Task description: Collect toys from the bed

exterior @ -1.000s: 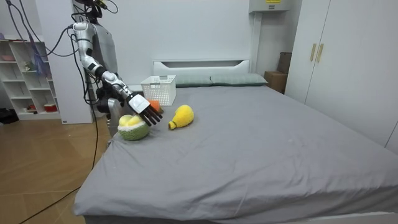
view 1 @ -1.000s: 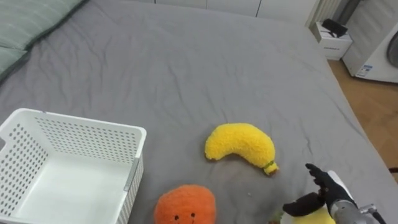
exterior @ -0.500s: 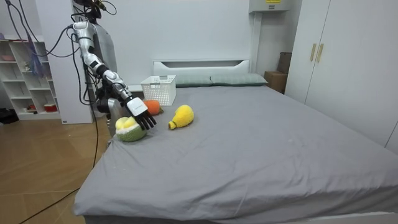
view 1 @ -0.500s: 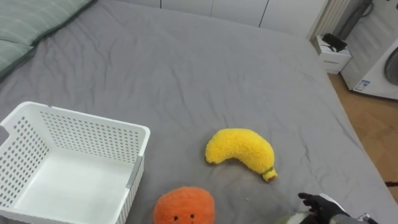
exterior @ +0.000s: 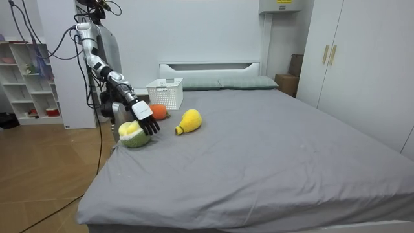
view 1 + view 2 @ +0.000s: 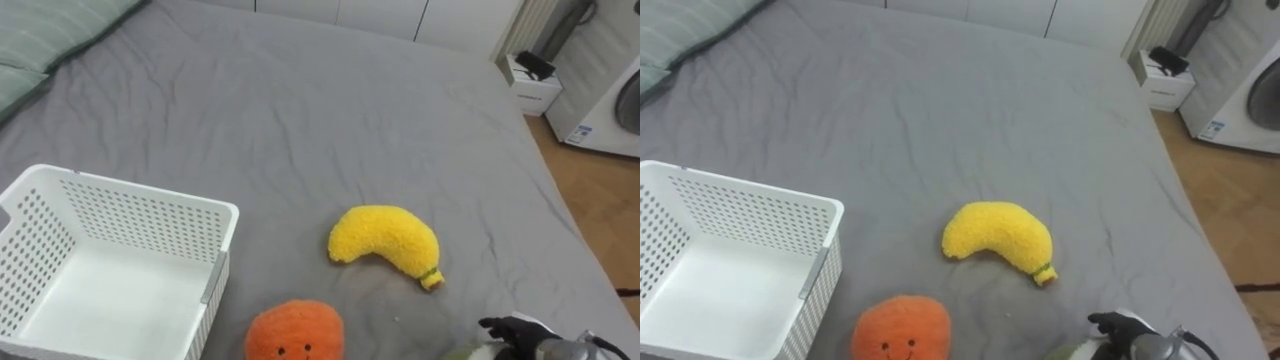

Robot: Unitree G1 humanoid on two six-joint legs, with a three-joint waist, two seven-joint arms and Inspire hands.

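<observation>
Basket, white, perforated and empty, far off to the left of right hand on grey bed; orange toy next, just beside the basket's near corner, between basket and hand; yellow banana toy beyond the hand and a little to its left, apart from it. Right hand itself at the lower right edge of the eye views, dark fingers straight and spread, open and holding nothing; in the room view, laid over the top of green-and-yellow toy, seemingly touching it, close to the bed's corner.

Step in hand, by judgement: taking hold of that toy. To do it well: settle the palm lower onto the plush before curling; wrap fingers over one flank and thumb round the other; squeeze deep enough to stop any slipping; avoid nudging it toward the bed's edge; lift straight up; carry leftward past banana and orange toy without brushing them; release only above the basket's open middle.
</observation>
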